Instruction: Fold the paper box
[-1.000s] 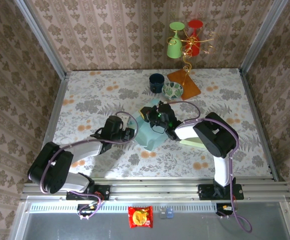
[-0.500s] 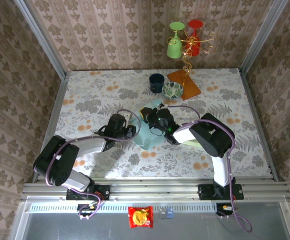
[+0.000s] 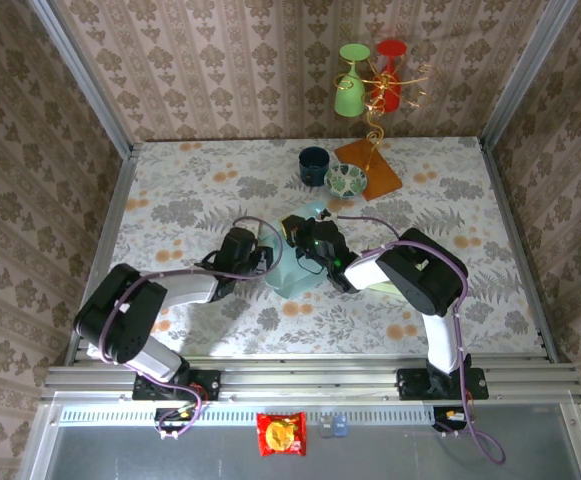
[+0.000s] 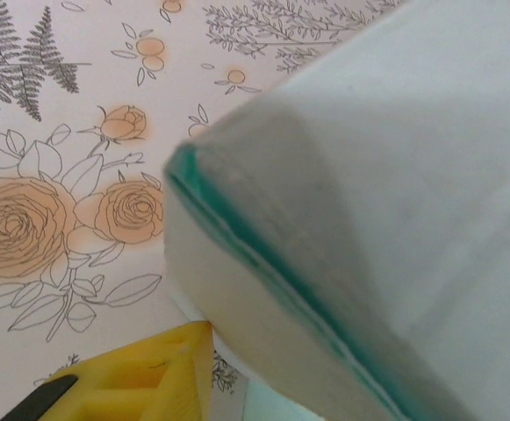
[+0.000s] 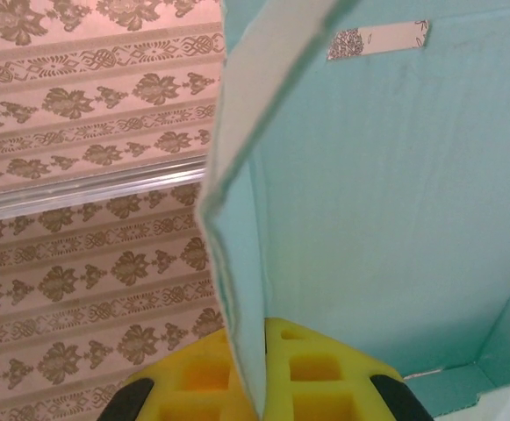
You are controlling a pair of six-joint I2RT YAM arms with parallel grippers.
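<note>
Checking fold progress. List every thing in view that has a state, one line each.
Paper box: partly folded, one wall raised.
Right gripper: jaws shut on that raised wall.
Left gripper: at the box's left edge; its jaws are partly open.
Dark cup: upright.
Patterned bowl: upright.
Green glass: hanging upside down on the rack.
Red glass: hanging upside down beside it.
Snack packet: lying flat.
</note>
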